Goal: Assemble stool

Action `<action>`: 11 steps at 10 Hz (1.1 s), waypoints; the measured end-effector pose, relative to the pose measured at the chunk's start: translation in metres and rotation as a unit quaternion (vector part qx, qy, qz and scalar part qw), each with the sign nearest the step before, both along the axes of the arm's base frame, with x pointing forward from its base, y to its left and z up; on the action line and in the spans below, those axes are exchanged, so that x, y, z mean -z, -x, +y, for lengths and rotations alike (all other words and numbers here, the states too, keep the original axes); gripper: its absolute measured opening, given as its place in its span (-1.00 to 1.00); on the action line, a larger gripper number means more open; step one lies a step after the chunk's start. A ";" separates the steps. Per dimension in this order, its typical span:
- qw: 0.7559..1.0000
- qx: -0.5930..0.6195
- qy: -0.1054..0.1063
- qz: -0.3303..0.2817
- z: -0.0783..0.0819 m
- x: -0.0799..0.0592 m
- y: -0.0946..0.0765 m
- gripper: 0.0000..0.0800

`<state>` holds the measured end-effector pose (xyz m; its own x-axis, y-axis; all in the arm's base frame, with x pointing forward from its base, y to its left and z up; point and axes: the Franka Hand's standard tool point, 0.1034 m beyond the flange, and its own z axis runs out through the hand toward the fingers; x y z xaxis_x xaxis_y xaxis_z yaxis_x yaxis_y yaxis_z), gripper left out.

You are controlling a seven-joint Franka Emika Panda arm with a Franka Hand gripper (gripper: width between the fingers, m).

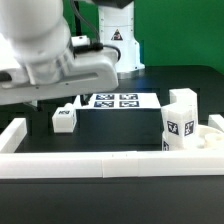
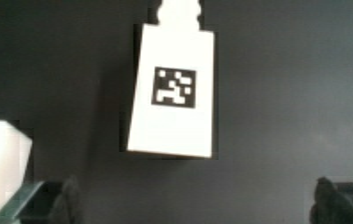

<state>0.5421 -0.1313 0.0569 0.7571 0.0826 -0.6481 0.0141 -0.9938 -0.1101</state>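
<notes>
Jaws hang wide open and empty over our desk (image 2: 57,70), with the leg (image 2: 171,90) lying flat just ahead, between them. If we drop off-centre, one jaw could clip it and skew it.

Reading as a robotics lab: arm base (image 1: 117,42) standing at the far edge of the black worktop (image 1: 110,128), marker board (image 1: 113,100) lying nearby, white rail (image 1: 90,166) bordering the near edge.
</notes>
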 end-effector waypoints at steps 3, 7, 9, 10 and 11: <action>0.998 0.019 0.009 0.062 0.001 0.014 0.013 0.62; 0.996 0.027 0.008 0.084 -0.001 0.024 0.021 0.62; 0.995 0.026 0.009 0.092 -0.003 0.026 0.025 0.62; 0.994 0.024 0.012 0.110 -0.005 0.032 0.032 0.62; 0.992 0.020 0.014 0.128 -0.004 0.033 0.037 0.62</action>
<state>0.5050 -0.1356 0.0237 0.5706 0.0355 -0.8205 -0.0502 -0.9957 -0.0780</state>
